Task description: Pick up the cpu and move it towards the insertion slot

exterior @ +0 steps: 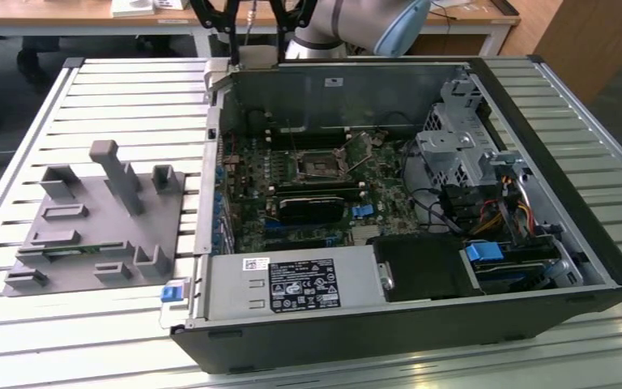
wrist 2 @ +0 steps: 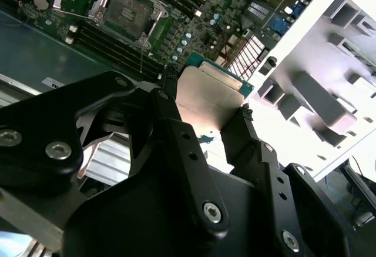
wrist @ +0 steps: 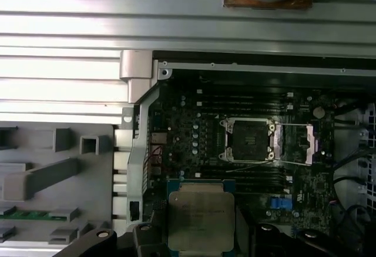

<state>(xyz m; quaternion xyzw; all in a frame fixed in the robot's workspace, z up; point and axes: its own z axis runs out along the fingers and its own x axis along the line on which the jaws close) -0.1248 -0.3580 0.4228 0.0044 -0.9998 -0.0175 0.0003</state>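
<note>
the gripper (wrist 2: 211,113) is closed on the cpu (wrist 2: 208,95), its black fingers (wrist 2: 176,127) pressing on two opposite edges of the chip; in the first wrist view the cpu (wrist: 198,220) shows as a flat square with a silvery metal top on a green board, held level above the open computer case (exterior: 570,203), clear of the motherboard (wrist: 194,133); it looks light and stiff, the smooth metal top likely slippery, the underside probably delicate, so the edges are the sensible place to hold it, as is done here, with no pressure on the faces; beyond the chip, across the black memory slots (wrist: 247,177), lies the insertion slot (wrist: 247,140), a square socket with a dark centre and its silvery frame swung open to one side; the cpu is near it but not yet over it; beside the case, on the slatted table (exterior: 127,89), stands a grey parts holder (exterior: 100,223) with a green memory stick (wrist: 26,214).
</note>
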